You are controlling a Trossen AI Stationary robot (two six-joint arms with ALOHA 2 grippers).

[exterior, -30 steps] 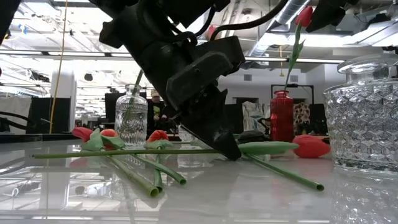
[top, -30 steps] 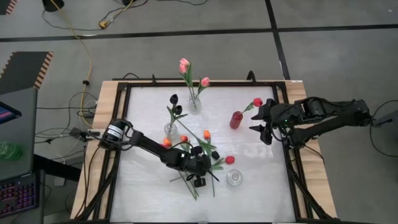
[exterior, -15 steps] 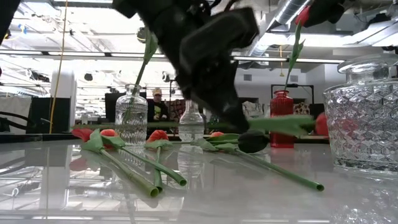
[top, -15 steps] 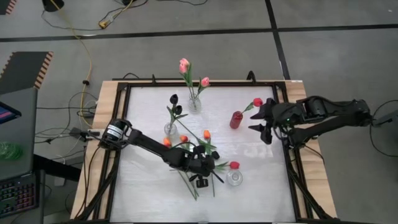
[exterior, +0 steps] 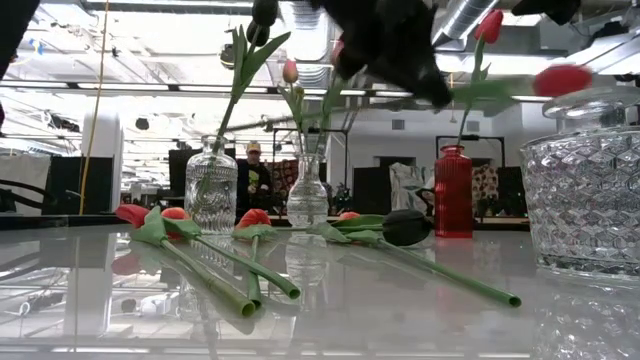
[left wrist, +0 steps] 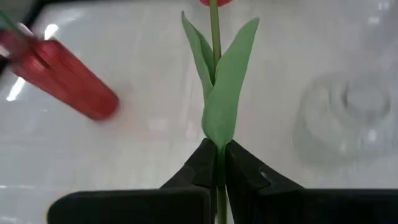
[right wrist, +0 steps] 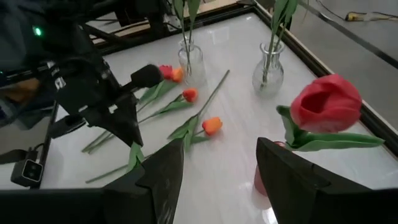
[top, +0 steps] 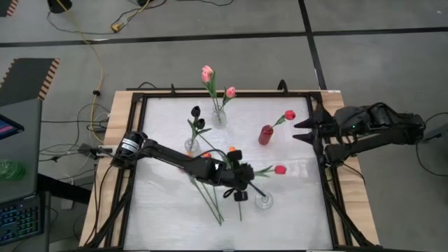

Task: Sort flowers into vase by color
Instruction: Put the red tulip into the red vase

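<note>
The left gripper is stretched over the table's middle, its fingers pinched on the thin green stem of a red-headed artificial tulip, now lifted off the tabletop where it lay a second ago. The half-open right gripper has drawn back beside the red ribbed glass vase. Only the left wrist view shows the stem clamped just below the leaves.

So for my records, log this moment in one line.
left gripper: shut on red tulip, lifted | right gripper: open, waiting by red vase
</note>
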